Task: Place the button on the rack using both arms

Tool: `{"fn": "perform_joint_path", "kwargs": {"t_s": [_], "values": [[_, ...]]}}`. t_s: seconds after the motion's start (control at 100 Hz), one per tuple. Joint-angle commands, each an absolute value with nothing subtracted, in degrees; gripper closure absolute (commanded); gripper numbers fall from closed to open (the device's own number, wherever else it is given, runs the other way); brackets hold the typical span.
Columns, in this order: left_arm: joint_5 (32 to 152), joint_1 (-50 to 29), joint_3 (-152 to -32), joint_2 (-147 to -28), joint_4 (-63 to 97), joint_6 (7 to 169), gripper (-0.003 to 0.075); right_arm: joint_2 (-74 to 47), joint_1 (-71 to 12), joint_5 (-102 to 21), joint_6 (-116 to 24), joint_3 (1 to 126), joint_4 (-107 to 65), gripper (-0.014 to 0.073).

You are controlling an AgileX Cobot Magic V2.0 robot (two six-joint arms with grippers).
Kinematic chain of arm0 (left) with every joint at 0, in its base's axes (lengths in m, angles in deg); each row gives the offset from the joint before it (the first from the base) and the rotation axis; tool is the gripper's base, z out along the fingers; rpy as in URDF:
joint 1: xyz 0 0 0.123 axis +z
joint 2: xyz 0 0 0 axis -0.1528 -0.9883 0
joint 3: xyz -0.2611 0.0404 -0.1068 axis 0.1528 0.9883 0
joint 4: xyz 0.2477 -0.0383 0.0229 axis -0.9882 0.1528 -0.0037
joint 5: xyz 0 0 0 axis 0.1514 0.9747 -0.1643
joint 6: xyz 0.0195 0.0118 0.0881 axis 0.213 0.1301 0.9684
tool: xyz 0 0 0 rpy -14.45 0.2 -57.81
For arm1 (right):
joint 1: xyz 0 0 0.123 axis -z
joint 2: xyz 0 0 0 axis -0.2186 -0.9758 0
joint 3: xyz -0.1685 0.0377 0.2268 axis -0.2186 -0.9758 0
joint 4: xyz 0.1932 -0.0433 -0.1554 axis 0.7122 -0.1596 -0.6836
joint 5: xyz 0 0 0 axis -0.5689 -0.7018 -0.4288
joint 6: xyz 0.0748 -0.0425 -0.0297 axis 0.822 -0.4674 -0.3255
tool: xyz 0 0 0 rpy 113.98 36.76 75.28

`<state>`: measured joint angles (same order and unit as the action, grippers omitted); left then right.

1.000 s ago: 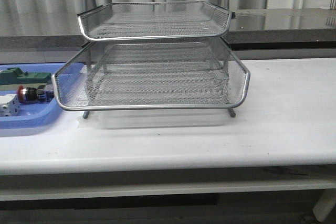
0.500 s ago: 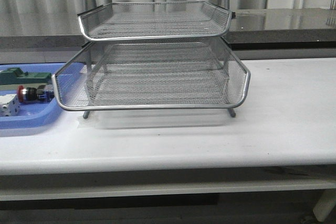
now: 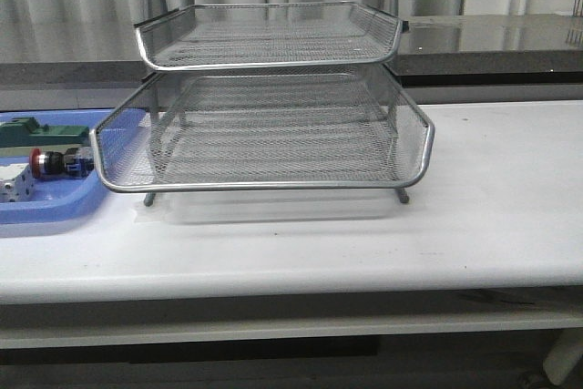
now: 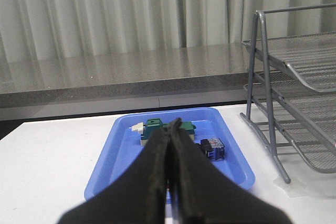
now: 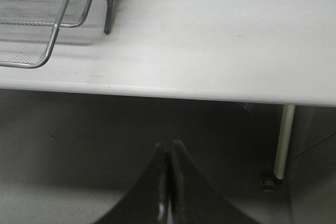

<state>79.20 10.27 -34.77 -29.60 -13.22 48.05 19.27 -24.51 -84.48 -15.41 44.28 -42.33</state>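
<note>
At the far left we see the blue tray (image 3: 55, 209) lying flat on the white table (image 3: 492, 189). It holds three things: a green block (image 3: 20, 130) at the back, the button (image 3: 56, 163) lying on its side in the middle with its red cap pointing away from the rack, and a white cube (image 3: 14, 187) nearest the tray's front rim. The button sits apart from the rack, inside the tray, just beside the rack's lowest tier.

Our left gripper (image 4: 169, 145) has its fingers pressed together with nothing between them. Beyond the fingertips lies the blue tray (image 4: 126, 145); the green block (image 4: 157, 127) shows just past the tips, and the button's blue-and-black body (image 4: 213, 148) lies close beside one finger, not touching it.

Next comes the rack (image 3: 264, 125), standing on thin legs at the table's middle. The two mesh tiers we can see carry nothing; the top tier is cut off.

Our right gripper (image 5: 168, 182) also has its fingers closed tight together, holding nothing, high in front of the table's front edge. Well beyond the tips, one corner of the rack (image 5: 47, 19) and a leg rest on the table (image 5: 220, 35).
</note>
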Motion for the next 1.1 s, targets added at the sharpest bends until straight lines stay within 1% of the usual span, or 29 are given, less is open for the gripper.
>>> {"fn": "perform_joint_path", "kwargs": {"t_s": [0.0,0.09,0.2,0.32,0.46,0.7,0.89,1.09], "values": [[73.34,10.47,-31.55,-27.74,-12.71,47.39,0.0741,19.02,-24.32,-81.09,-15.55,46.17,-43.40,0.0664],[71.84,10.47,-31.92,-27.74,-12.71,47.39,0.0741,19.02,-24.32,-81.09,-15.55,46.17,-43.40,0.0664],[73.04,10.47,-33.75,-27.97,-12.03,47.39,0.0741,19.02,-24.32,-81.09,-15.55,46.17,-43.40,0.0664],[76.05,10.47,-38.39,-30.08,-8.95,47.39,0.0741,19.02,-24.32,-81.09,-15.55,46.17,-43.40,0.0664],[78.13,10.47,-45.48,-35.29,-8.07,47.39,0.0741,19.02,-24.32,-81.09,-15.55,46.17,-43.40,0.0664],[90.14,10.47,-61.70,-51.50,-8.07,47.39,0.0741,19.02,-24.32,-81.09,-15.55,46.17,-43.40,0.0664],[98.21,10.47,-75.42,-68.07,-8.07,47.39,0.0741,19.02,-24.32,-81.09,-15.55,46.17,-43.40,0.0664],[110.43,10.47,-90.41,-85.02,-8.31,48.48,0.0741,19.02,-24.32,-81.09,-15.55,46.17,-43.40,0.0664]]}}
